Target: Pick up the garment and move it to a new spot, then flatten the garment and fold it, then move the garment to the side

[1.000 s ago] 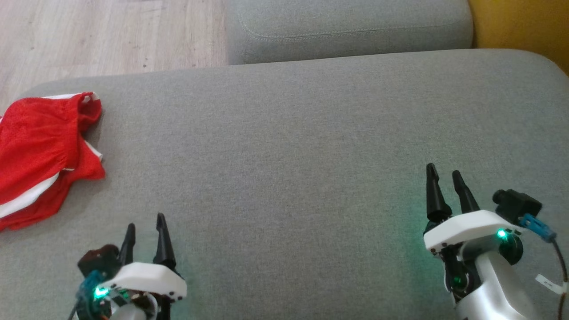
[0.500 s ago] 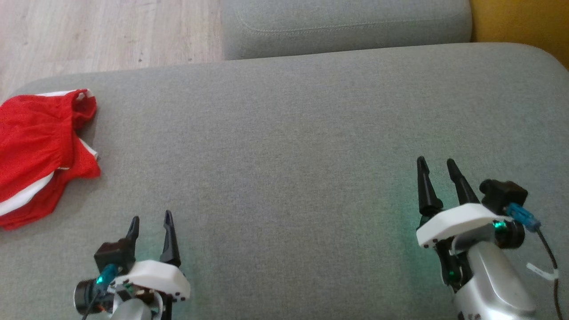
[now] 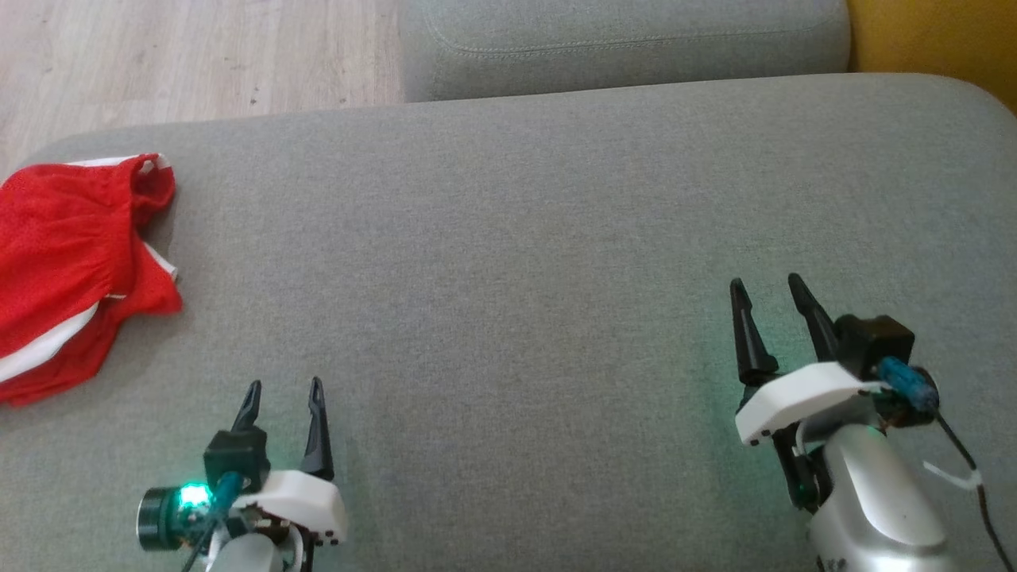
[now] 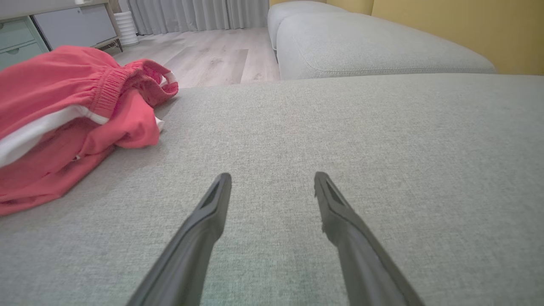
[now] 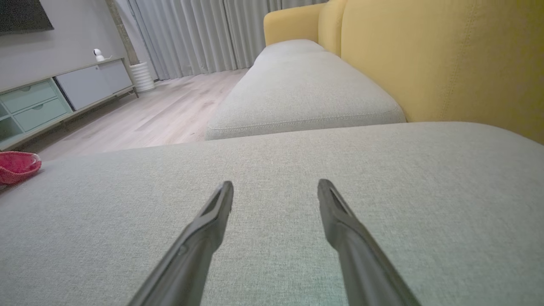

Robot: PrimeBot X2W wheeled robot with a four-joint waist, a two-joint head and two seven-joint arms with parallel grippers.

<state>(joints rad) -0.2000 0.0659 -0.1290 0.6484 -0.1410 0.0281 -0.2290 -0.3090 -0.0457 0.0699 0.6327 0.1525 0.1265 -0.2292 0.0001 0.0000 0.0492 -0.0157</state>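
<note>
The garment point(image 3: 67, 262) is a crumpled pair of red shorts with white side stripes, lying at the far left of the grey cushion point(image 3: 516, 262); part of it runs off the head view's left edge. In the left wrist view the garment point(image 4: 63, 119) lies ahead and to the left of the fingers. My left gripper point(image 3: 284, 392) hovers open near the front left, right of and nearer than the garment, holding nothing. My right gripper point(image 3: 764, 286) stands open and empty at the front right. From the right wrist view a red corner of the garment point(image 5: 17, 166) shows far left.
A second grey cushion point(image 3: 620, 44) adjoins at the back, with a yellow sofa back point(image 5: 446, 59) on the right. Wooden floor point(image 3: 183, 56) lies beyond the cushion's far-left edge. A low cabinet point(image 5: 46, 102) and curtains point(image 5: 204, 36) stand across the room.
Both arms have drifted slightly: the left gripper moved right and very slightly up in the view, the right gripper moved left and farther up. The garment lies as before; the camera shifted a little.
</note>
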